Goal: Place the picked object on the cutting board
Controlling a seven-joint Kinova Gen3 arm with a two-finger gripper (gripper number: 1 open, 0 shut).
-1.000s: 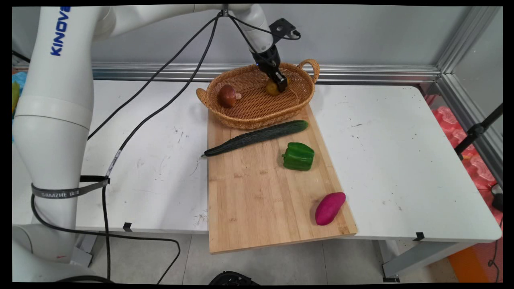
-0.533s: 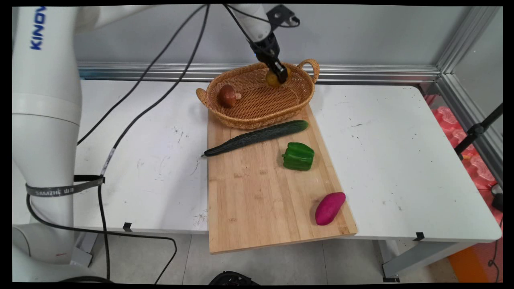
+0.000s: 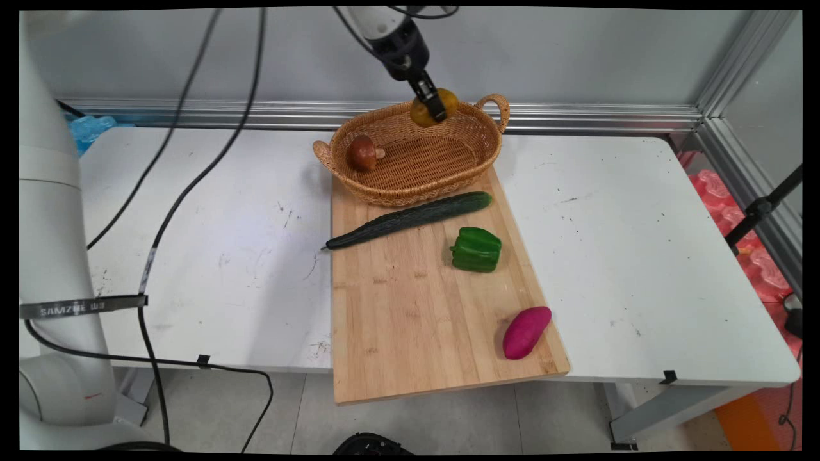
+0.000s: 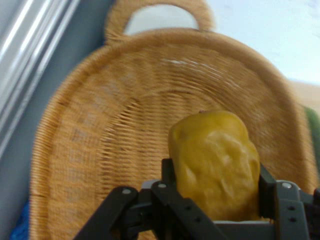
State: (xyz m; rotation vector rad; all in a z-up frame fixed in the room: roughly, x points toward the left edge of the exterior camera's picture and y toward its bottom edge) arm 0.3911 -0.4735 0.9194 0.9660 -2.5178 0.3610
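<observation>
A yellow pepper (image 3: 433, 107) is clamped between the two fingers of the black gripper (image 3: 437, 112), which are closed against its sides; in the hand view the yellow pepper (image 4: 215, 162) is seen pinched left and right by the gripper (image 4: 216, 200), its blocky body standing up out of the fingers with its long axis running along the gripper's reach and its far end pointing away from the hand. In the main view the pepper is held clear above the far rim of the wicker basket (image 3: 475, 163), near the basket's right handle, not touching the weave; the basket (image 4: 100, 150) fills the hand view beneath it. A brown mushroom (image 3: 362, 153) lies inside the basket at its left end, well apart from the gripper. The basket rests on the far end of a wooden cutting board (image 3: 410, 320); just in front of it a cucumber (image 3: 410, 219) lies aslant across the board, its thin tip passing the board's left edge; a green pepper (image 3: 476, 250) sits near the board's right side; a purple sweet potato (image 3: 526, 331) lies at the near right corner. The board rests on the white table (image 3: 640, 256).
</observation>
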